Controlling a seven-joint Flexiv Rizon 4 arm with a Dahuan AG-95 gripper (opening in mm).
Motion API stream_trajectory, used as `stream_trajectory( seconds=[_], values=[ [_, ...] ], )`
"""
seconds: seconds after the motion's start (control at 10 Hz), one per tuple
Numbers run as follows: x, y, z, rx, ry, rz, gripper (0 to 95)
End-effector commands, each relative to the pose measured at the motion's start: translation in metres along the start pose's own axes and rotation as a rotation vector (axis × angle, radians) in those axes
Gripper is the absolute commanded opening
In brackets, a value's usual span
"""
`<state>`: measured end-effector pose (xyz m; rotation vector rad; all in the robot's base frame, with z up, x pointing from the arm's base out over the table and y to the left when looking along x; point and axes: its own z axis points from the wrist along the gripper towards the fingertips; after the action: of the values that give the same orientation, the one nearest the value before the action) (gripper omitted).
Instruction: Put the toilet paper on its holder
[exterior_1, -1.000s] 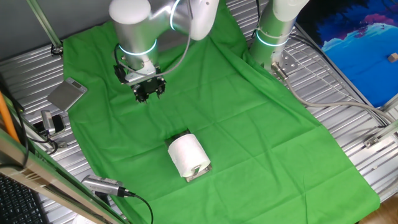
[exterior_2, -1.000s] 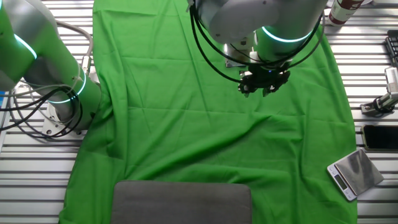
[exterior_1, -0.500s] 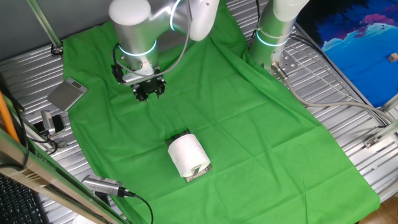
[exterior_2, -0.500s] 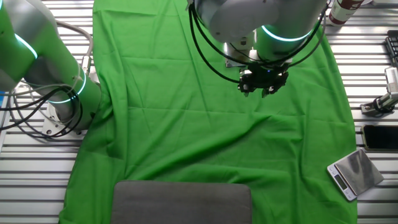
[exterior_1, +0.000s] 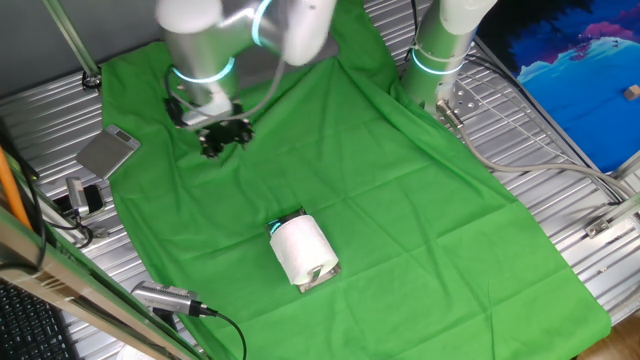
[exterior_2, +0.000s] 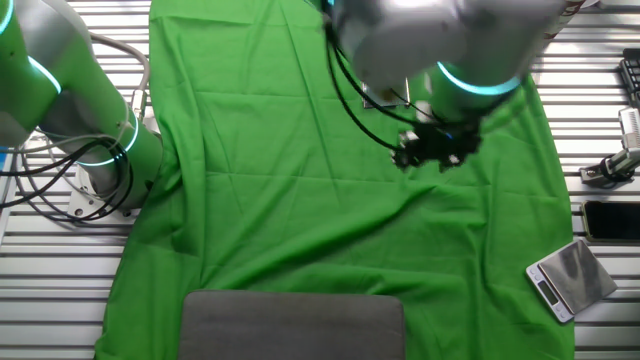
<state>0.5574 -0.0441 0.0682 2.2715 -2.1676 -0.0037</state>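
Observation:
The toilet paper (exterior_1: 303, 250), a white roll, lies in the near middle of the green cloth in one fixed view. It rests on the holder (exterior_1: 322, 281), of which only a dark end and a shiny edge stick out from under it. My gripper (exterior_1: 224, 139) hangs over the cloth's far left part, well away from the roll, open with nothing in it. The other fixed view shows the gripper (exterior_2: 436, 152) blurred by motion above the cloth's right half. The roll does not show in that view, and the holder only in part, behind the arm.
A flat silver device (exterior_1: 108, 152) (exterior_2: 570, 278) lies on the slatted table beside the cloth. A second arm's base (exterior_1: 437, 62) (exterior_2: 95, 160) stands at the cloth's edge. A dull grey plate (exterior_2: 292, 324) covers the cloth's near edge. Cables and a clamp (exterior_1: 80, 196) lie at the left.
My arm has swung sideways toward the silver device, farther from the roll. The roll and holder have not moved.

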Motion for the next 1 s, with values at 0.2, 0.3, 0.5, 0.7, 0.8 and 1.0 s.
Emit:
stream_trajectory(
  seconds=[0.2, 0.3, 0.5, 0.7, 0.8, 1.0],
  values=[
    [0.028, -0.022, 0.002, -0.001, -0.010, -0.054, 57.0],
    [0.034, -0.024, 0.000, 0.000, -0.002, -0.064, 57.0],
    [0.036, -0.024, 0.000, 0.006, 0.008, -0.071, 57.0],
    [0.033, -0.023, 0.001, 0.006, 0.027, -0.018, 57.0],
    [0.033, -0.023, 0.001, 0.006, 0.030, -0.007, 57.0],
    [0.033, -0.023, 0.001, 0.006, 0.032, 0.000, 38.0]
  ],
)
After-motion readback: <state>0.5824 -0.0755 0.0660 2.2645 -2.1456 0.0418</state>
